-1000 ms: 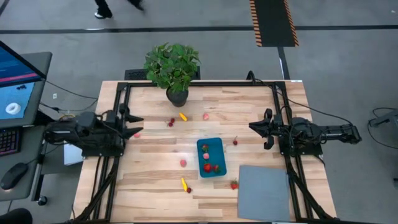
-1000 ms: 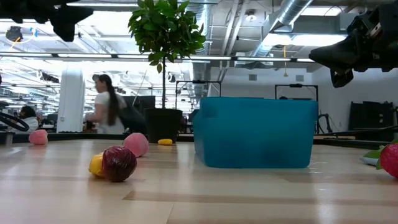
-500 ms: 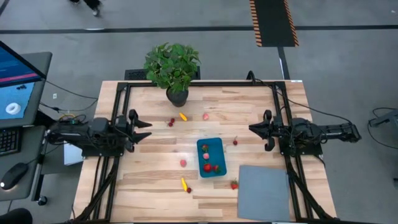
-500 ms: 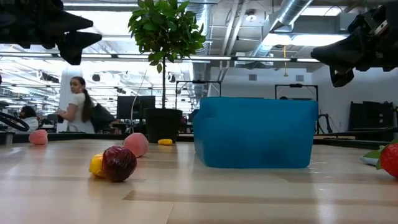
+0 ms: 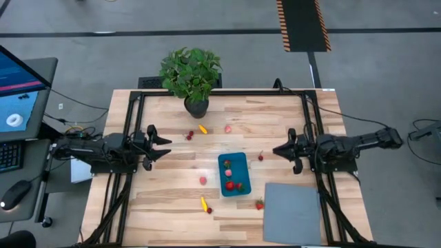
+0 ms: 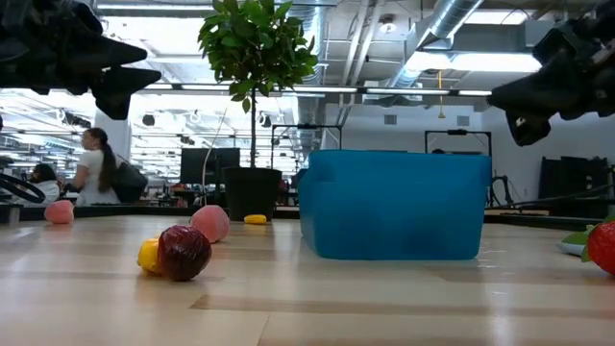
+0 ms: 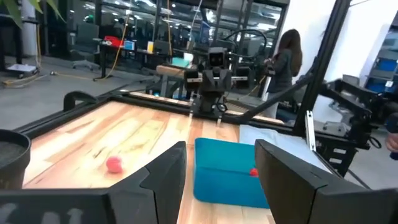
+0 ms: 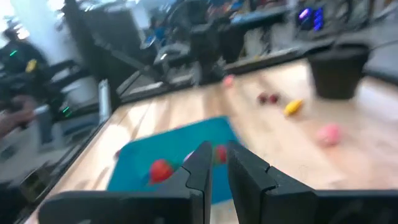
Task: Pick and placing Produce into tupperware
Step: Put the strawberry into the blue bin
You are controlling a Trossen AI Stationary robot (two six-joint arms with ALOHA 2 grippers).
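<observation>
Above the table's left side my left gripper (image 5: 164, 142) hangs partly open, empty. Right gripper (image 5: 278, 149) hovers near the tub (image 5: 233, 174), fingers nearly together, empty.

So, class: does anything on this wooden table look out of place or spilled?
Nothing is damaged, but small produce pieces lie scattered outside the teal-blue plastic tub: a pink piece, a yellow one and a red strawberry beside the flat grey mat.

Teal-blue tupperware (image 5: 233, 173), red produce (image 5: 230, 185)
</observation>
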